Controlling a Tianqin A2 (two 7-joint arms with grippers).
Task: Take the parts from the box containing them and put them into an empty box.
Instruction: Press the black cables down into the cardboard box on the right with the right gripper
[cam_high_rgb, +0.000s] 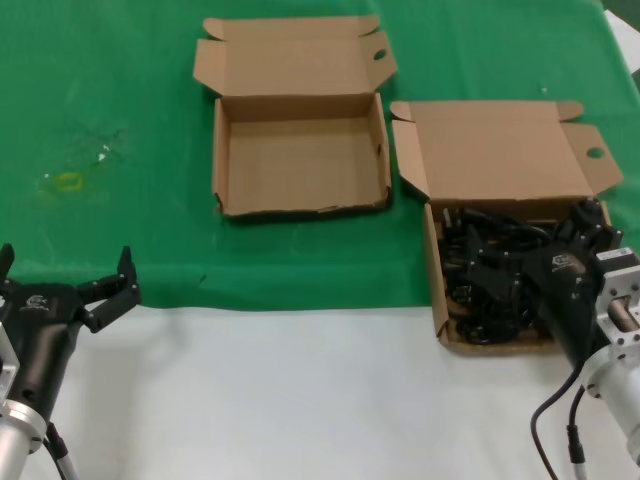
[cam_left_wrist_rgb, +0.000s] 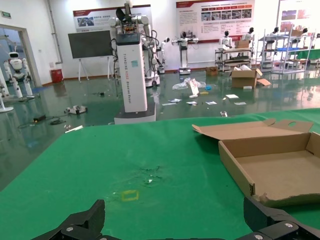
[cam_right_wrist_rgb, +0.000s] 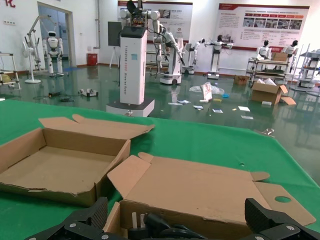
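Currently, right gripper (cam_high_rgb: 520, 262): low over the box containing them (cam_high_rgb: 436, 262), above the cords; its fingers are spread apart and show no grip on anything.
Left gripper (cam_high_rgb: 62, 272): parked at the near left over the white part of the table, well apart from both boxes, fingers (cam_high_rgb: 125, 272) spread wide with nothing between them.
Parts (cam_high_rgb: 478, 225): a tangle of thin black cords with plugs lying inside the right-hand box, partly hidden by the right gripper.
Box containing them: on the right, straddling the near edge of the green cloth (cam_high_rgb: 120, 80), its lid (cam_high_rgb: 500, 150) folded back flat, round hole at the lid's far right.
Empty box (cam_high_rgb: 300, 160): on the green cloth, left of and slightly farther back than the full box, just beside it, lid open, brown floor bare.
Right wrist view: both boxes (cam_right_wrist_rgb: 60, 167) (cam_right_wrist_rgb: 200, 192) side by side, a black plug (cam_right_wrist_rgb: 155, 225) visible inside the right one.
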